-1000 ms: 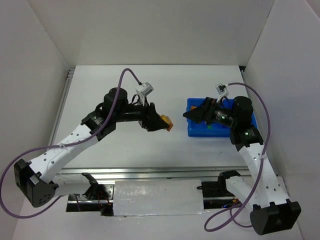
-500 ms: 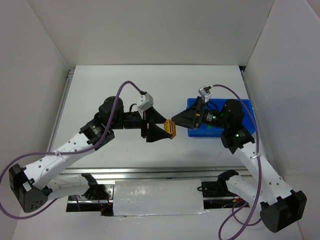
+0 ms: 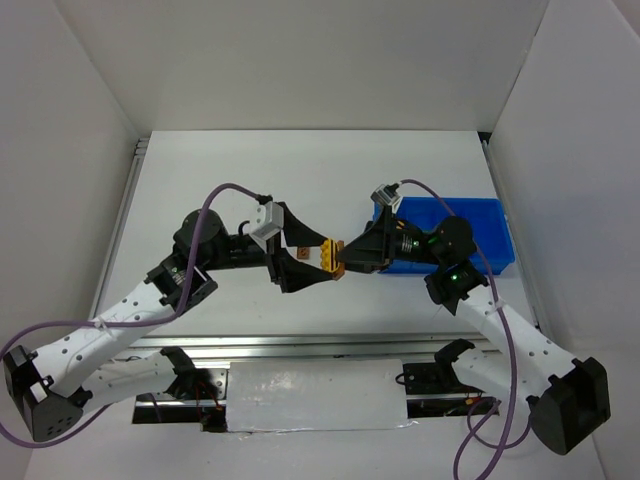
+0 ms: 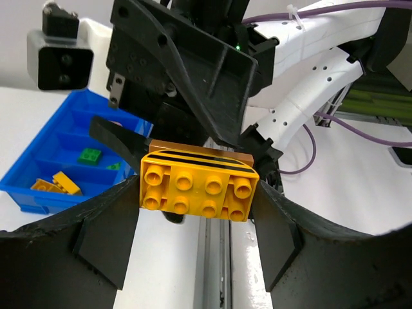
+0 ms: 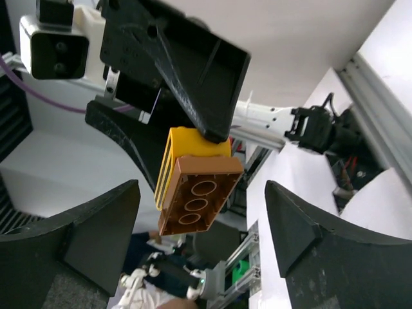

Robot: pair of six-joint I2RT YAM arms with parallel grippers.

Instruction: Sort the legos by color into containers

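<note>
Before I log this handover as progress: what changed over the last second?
The right gripper swung left off the blue tray and now, open, faces the yellow-and-brown brick stack. The left gripper kept its hold on that stack, almost in place. The tray has not moved.

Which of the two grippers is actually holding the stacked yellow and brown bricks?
The left gripper: its fingers clamp the yellow and brown bricks, while the right gripper is open, fingers spread wide around them.
</note>
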